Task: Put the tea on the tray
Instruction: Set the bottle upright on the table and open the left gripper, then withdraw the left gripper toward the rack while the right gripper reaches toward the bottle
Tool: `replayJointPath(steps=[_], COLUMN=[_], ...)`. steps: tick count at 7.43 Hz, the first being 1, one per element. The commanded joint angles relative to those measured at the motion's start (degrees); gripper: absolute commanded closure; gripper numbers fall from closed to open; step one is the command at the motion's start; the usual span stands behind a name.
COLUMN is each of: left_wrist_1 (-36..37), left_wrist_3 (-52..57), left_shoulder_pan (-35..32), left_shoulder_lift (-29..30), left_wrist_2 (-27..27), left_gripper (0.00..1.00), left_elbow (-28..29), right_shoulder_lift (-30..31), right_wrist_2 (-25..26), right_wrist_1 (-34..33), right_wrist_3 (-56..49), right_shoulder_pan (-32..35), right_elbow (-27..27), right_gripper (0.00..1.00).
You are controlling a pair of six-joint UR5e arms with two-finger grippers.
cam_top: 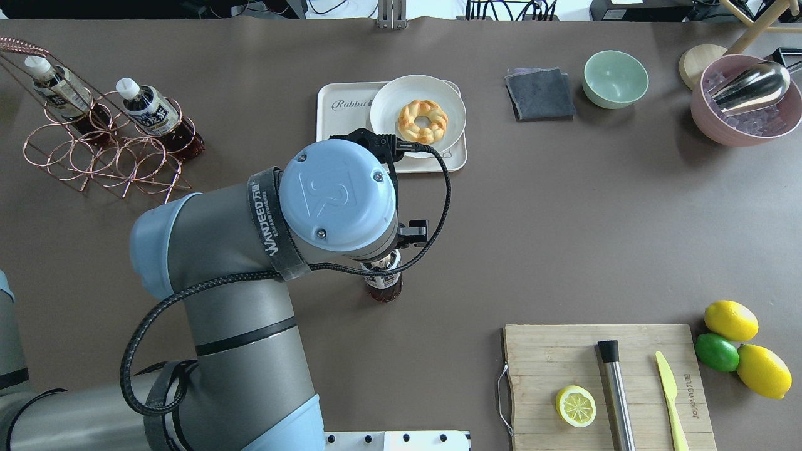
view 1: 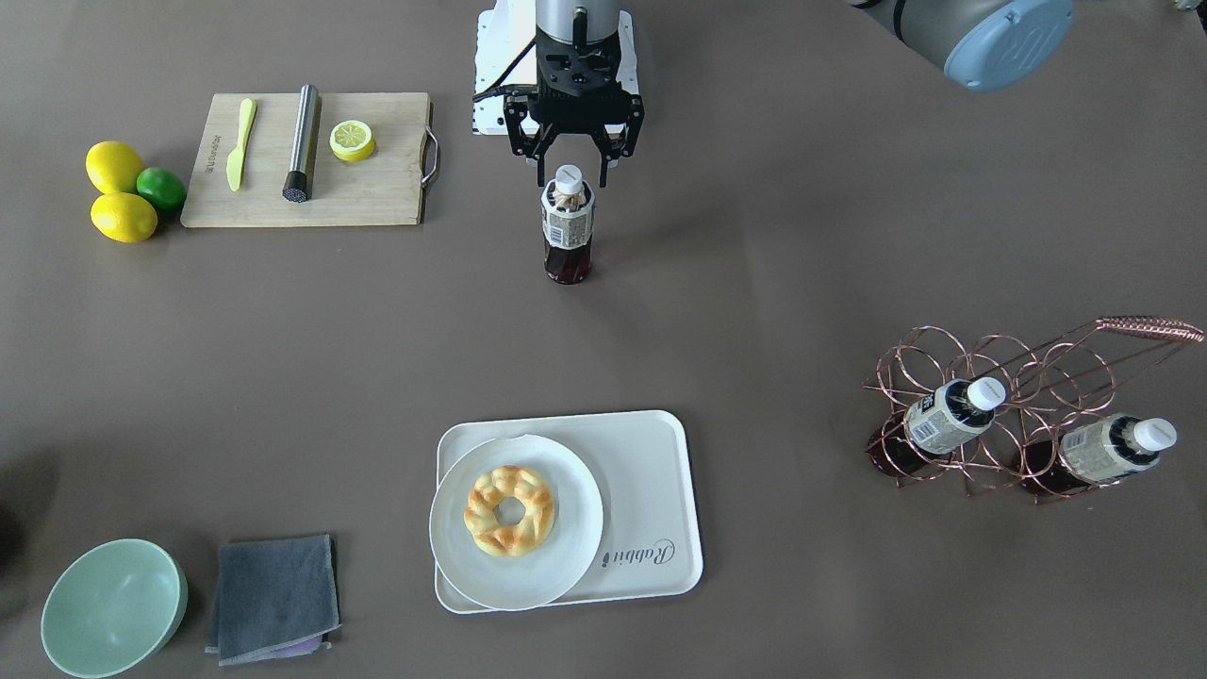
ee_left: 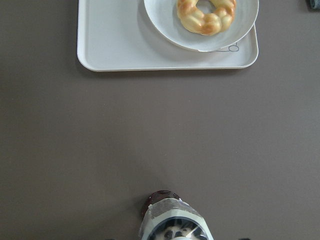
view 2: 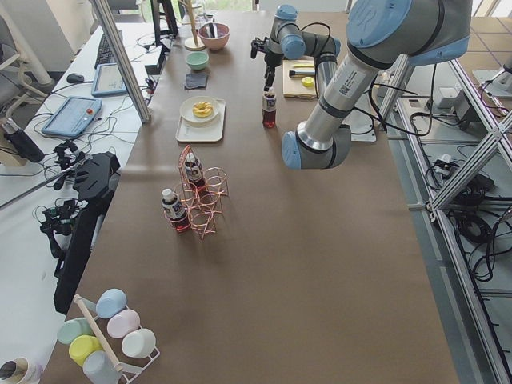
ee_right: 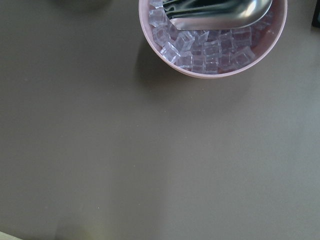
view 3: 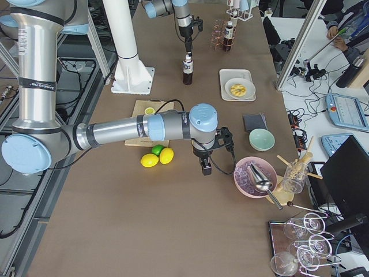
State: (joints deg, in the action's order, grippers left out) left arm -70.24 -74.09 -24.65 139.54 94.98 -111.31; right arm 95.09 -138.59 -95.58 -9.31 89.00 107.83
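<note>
Left gripper [view 1: 573, 162]: jaws are standing apart, one finger on each side of the white cap and clear of it, nothing clamped. It is hovering directly over the tea bottle [view 1: 568, 231], wrist pointing straight down.

Tea bottle: standing upright on the bare table, near the robot's base and well apart from the tray [view 1: 651, 453].

Reading the front-facing view as a clock centred on the bottle, the tray is lying at 6 o'clock. The round white plate [view 1: 566, 556] with a twisted ring pastry [view 1: 509, 510] is taking up the tray's 9 o'clock half. The 3 o'clock half, with the "Rabbit" lettering, is showing bare.

Two more tea bottles are sitting in the copper wire rack [view 1: 1037, 377] at about 4 o'clock, untouched.

Right gripper [view 3: 205, 166]: hanging near the pink bowl of ice [view 3: 253, 176]. I cannot tell how its jaws stand.

Judgement: the bottle has been set down on the table, and the grasp has just been released. The next move calls for drawing clear, leaving the bottle standing, then going toward the wire rack.
</note>
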Motion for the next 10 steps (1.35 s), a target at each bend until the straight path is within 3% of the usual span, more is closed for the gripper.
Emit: replayJointPath(steps=[1, 3, 5, 7, 9, 10], left_wrist_1=[1.9, 1.9, 1.9, 1.6, 1.2, -0.3], left_wrist_3=[6.6, 19.7, 33.8, 46.7, 58.8, 61.0], left_shoulder_pan=[-8.4, -19.8, -31.5, -38.2, -45.1, -47.2], left_shoulder_lift=[-2.7, -10.9, -19.1, -25.3, -29.5, -32.1], left_wrist_2=[5.8, 13.4, 21.8, 24.5, 24.7, 28.5], left_gripper=[0.10, 0.10, 0.08, 0.06, 0.06, 0.05], left_elbow=[-4.2, -9.4, -10.0, -9.5, -7.3, -6.7], right_shoulder_lift=[-4.0, -5.8, -9.9, -17.7, -26.0, -34.1], right_wrist_2=[-1.2, -1.2, 0.0, 3.3, 13.0, 21.5], right_wrist_1=[-0.3, -0.6, -0.7, -0.7, -3.4, -12.4], right_wrist_3=[9.3, 24.1, 42.7, 63.7, 76.5, 79.8], right_shoulder_pan=[-1.1, -5.8, -16.0, -27.5, -40.8, -48.9], right_elbow=[5.2, 13.8, 20.6, 24.0, 24.3, 24.0], right_gripper=[0.01, 0.01, 0.01, 0.01, 0.01, 0.01])
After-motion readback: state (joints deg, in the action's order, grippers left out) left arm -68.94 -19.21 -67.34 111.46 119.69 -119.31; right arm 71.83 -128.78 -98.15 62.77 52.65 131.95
